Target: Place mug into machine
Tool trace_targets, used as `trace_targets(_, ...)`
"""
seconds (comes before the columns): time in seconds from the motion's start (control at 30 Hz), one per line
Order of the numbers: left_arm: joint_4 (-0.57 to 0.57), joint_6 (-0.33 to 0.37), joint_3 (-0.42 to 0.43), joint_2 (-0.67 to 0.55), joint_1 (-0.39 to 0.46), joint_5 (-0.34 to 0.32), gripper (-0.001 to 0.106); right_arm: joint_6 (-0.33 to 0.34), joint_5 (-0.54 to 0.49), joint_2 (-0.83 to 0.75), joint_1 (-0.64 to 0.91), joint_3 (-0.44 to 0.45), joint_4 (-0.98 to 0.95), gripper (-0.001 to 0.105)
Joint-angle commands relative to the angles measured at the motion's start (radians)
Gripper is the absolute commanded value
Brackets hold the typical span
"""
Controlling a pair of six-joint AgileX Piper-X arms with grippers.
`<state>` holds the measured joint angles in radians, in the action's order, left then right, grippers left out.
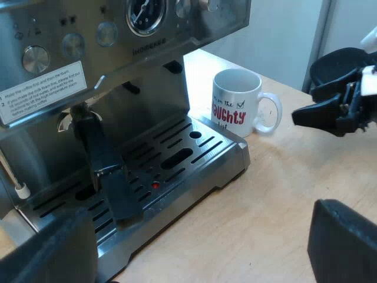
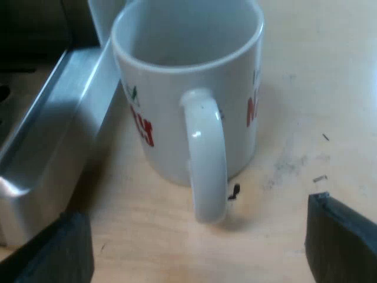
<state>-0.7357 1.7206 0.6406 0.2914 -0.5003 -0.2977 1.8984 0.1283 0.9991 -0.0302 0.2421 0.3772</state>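
Mug (image 1: 235, 101): upright on the tabletop (image 1: 283, 194), just beside the drip tray (image 1: 194, 150) of the espresso machine (image 1: 70, 35), not yet on it.
Handle (image 2: 207, 154): calling it six o'clock on the rim, the tray lies near ten o'clock.
Right claw (image 2: 197, 242): open wide, facing the handle, not touching.
Left claw (image 1: 197, 250): open, holding nothing, before the machine's front.
Handling: stiff glazed ceramic, likely slippery, chips if knocked; seems empty, so light. Grip the handle or the rim wall.
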Motion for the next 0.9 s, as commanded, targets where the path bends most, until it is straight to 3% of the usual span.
trace_targets(0.03,0.005,0.007,0.007,0.001,-0.005,0.001,0.079,0.006,0.004,0.052,0.001,-0.001,0.101,0.078)
trace_targets(0.4,0.001,0.007,0.007,0.001,-0.005,0.001,0.079,-0.048,0.004,0.322,0.001,0.036,0.347,0.078)
trace_targets(0.7,0.001,0.007,0.007,0.001,-0.005,0.001,0.079,-0.048,0.004,0.460,0.001,0.141,0.361,0.078)
trace_targets(0.9,0.001,0.007,0.007,0.001,-0.005,0.001,0.079,-0.048,0.008,0.495,0.001,0.158,0.359,0.078)
